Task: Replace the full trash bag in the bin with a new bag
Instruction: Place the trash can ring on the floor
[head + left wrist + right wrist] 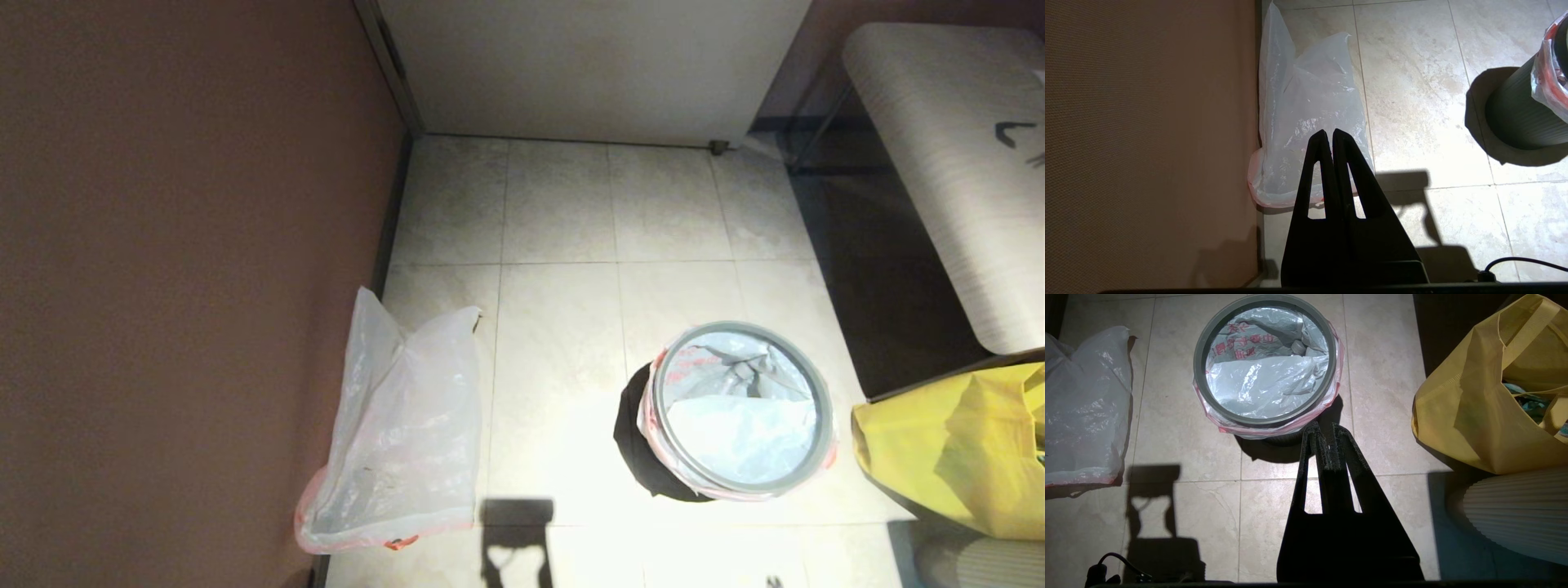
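The bin (pixel 653 457) stands on the tiled floor (pixel 555 327) to my right, a translucent bag (pixel 739 408) lining it with its red-edged top folded out over the rim under the grey hoop (pixel 823 408). A second translucent bag (pixel 400 441) lies flat on the tiles to my left, along the foot of the brown wall (pixel 180 286). My arms do not show from the head camera. My left gripper (pixel 1329 132) hangs above that loose bag, fingers pressed together and holding nothing. My right gripper (pixel 1325 426) hangs just short of the bin's near side, fingers likewise together and empty. The right wrist camera shows the red print on the liner and the crumpled contents deep inside. It also looks into the yellow bag (pixel 1478 412) on the bin's far right. The left wrist camera alone shows the bin's dark ribbed wall.
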